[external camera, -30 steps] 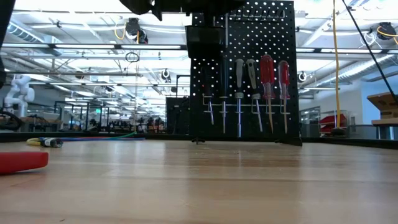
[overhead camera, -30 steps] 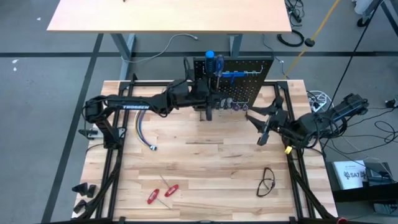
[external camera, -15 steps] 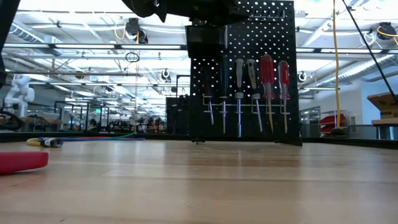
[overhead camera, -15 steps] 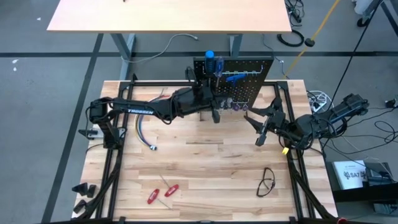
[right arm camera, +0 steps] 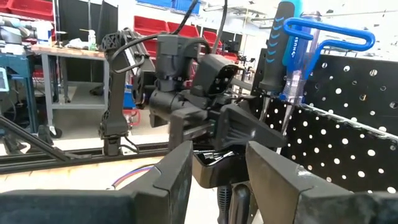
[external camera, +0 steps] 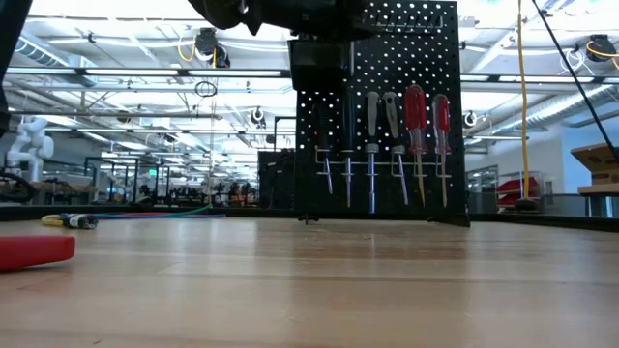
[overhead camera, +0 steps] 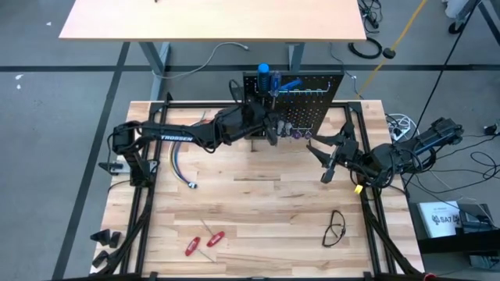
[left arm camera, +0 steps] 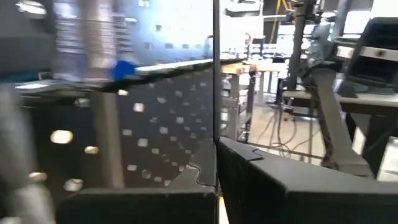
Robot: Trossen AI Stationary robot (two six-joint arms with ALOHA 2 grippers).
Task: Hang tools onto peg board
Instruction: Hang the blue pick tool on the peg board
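Observation:
The black peg board (overhead camera: 312,101) stands upright at the table's far edge. A row of grey- and red-handled screwdrivers (external camera: 406,121) hangs on its front, beside a small black bin (external camera: 317,63). A black-and-blue screwdriver (right arm camera: 277,43) stands upright at its top. My left gripper (overhead camera: 273,130) is at the board's left part, shut on the shaft of a blue T-handled tool (overhead camera: 289,83). My right gripper (overhead camera: 324,164) waits open to the right, holding nothing. Two red-handled screwdrivers (overhead camera: 203,242) lie near the front edge. My left gripper pinches the thin metal shaft (left arm camera: 214,124) of the blue T-handled tool between its two shut fingers (left arm camera: 249,180). The fingers point level toward the peg board and lie across the shaft. The shaft rises upright from them to the blue handle (right arm camera: 323,34). Its lower end is hidden.
A bundle of coloured wires (overhead camera: 176,165) lies at the left of the table. A black loop like a pair of glasses (overhead camera: 336,229) lies at the front right. A second wooden table (overhead camera: 211,19) stands behind the peg board.
My left gripper has turned at the wrist close in front of the peg board, staying shut. The blue T-handle above it has swung from lying along the board to a slant, and now sits a little farther toward the far edge.

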